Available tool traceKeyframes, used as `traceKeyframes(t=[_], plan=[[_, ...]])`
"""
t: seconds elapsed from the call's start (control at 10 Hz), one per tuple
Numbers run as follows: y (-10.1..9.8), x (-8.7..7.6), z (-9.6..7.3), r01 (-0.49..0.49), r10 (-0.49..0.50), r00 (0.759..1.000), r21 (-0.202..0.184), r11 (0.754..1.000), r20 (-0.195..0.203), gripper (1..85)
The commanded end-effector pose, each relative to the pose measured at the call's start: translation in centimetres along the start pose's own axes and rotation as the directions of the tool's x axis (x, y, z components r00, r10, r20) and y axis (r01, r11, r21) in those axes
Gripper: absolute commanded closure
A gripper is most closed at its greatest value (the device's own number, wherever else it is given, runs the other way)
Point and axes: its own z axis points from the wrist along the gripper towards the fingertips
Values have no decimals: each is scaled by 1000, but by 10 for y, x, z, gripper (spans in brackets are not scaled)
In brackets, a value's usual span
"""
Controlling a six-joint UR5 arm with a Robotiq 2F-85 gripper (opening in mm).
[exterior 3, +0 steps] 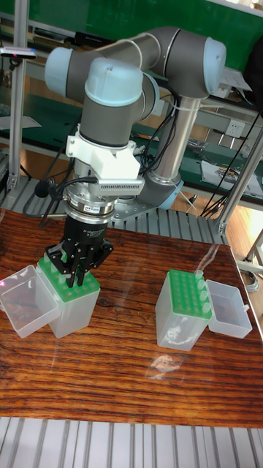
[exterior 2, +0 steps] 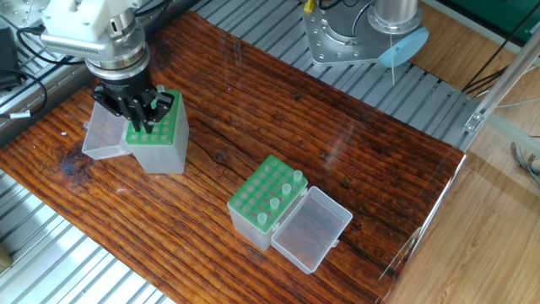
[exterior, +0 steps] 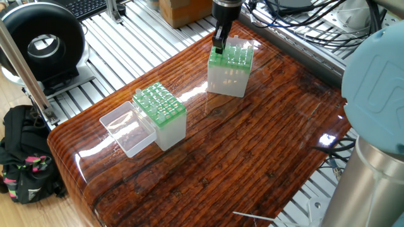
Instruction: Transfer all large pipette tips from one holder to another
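One end effector (exterior 2: 141, 121) presses down onto the far holder's (exterior 2: 159, 145) green grid, its grip state unclear.

The gripper (exterior 3: 76, 276) is held low over the green grid of the left holder (exterior 3: 68, 301). Pipette tips (exterior 3: 198, 276) are seen in the right holder (exterior 3: 185, 309).

Two open tip boxes stand well apart on the table (exterior 2: 253, 110). The end effector (exterior 2: 142, 118) crowds the far box (exterior 2: 159, 139); bare wood between it and the near box (exterior 2: 266, 203) leaves passage.
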Motion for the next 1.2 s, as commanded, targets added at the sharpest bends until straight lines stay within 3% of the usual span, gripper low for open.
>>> traceKeyframes(t=[0.0,0.4,1.1], plan=[[2,-2,-2,-19,19,1000,-11,1000,8,730],[4,-1,-9,-37,37,999,-15,999,1,833],[14,-6,-34,-54,54,998,-21,998,-9,847]])
